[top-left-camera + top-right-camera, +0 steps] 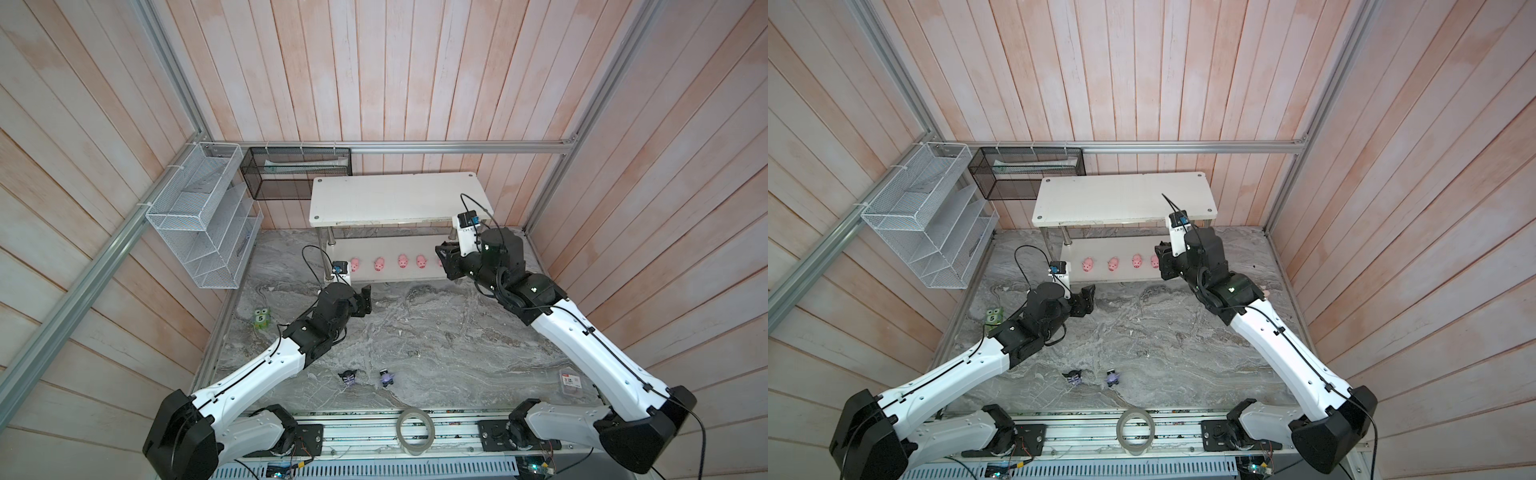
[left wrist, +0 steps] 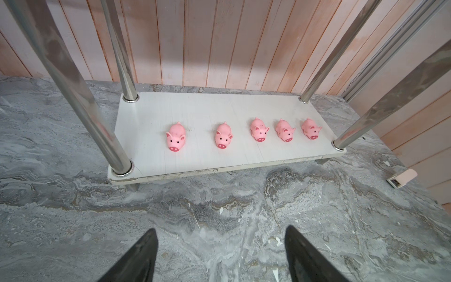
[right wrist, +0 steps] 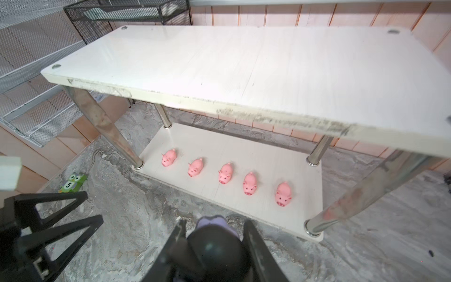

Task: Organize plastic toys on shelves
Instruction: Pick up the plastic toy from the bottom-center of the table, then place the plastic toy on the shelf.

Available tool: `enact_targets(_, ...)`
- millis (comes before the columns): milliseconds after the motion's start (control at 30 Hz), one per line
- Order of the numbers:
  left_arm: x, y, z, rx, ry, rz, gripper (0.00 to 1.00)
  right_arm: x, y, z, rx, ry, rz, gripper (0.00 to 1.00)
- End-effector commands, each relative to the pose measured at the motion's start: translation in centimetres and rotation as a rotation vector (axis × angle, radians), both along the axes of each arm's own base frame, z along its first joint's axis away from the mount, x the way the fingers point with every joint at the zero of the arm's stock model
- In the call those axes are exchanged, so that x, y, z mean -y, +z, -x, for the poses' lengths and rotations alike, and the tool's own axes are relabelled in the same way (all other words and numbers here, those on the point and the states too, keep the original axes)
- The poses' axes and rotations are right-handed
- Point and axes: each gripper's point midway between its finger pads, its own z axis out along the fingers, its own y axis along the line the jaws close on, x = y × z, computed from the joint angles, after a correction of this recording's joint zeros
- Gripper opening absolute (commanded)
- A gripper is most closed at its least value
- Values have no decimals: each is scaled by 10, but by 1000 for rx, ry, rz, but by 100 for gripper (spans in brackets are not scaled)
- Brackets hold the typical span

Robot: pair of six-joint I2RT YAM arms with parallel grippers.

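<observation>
Right wrist: right tool clamps glossy black-purple figurine; left tool spread wide.

The right gripper covers nearly all of the fifth pig in a top view. The figurine it holds is blurred in the right wrist view, its lower part cut off.

Light was soft, even and fairly bright, falling from above and leaving only faint shadows on the grey surface. In both top views the wall planks bowed toward the edges. In the right wrist view the shelves showed a pale sheen and a smeared near edge, and the figurine close to the lens was blurred; the left wrist view's pigs were sharp.
</observation>
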Motion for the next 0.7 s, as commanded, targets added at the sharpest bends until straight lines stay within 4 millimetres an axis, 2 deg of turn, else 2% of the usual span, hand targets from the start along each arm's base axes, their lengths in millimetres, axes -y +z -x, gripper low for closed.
enact_targets(0,-4,-8,8,-30,-2,15,82,1,29,-6,47,68,27,32)
enact_targets(267,-9,-21,13,-63,0,-2,82,20,71,-47,99,37,35,31)
enact_targets(467,-7,-29,14,-85,-12,-6,82,35,84,-80,116,6,46,31)
enact_targets(667,-3,-38,11,-101,-32,-17,82,45,85,-108,103,-8,70,31)
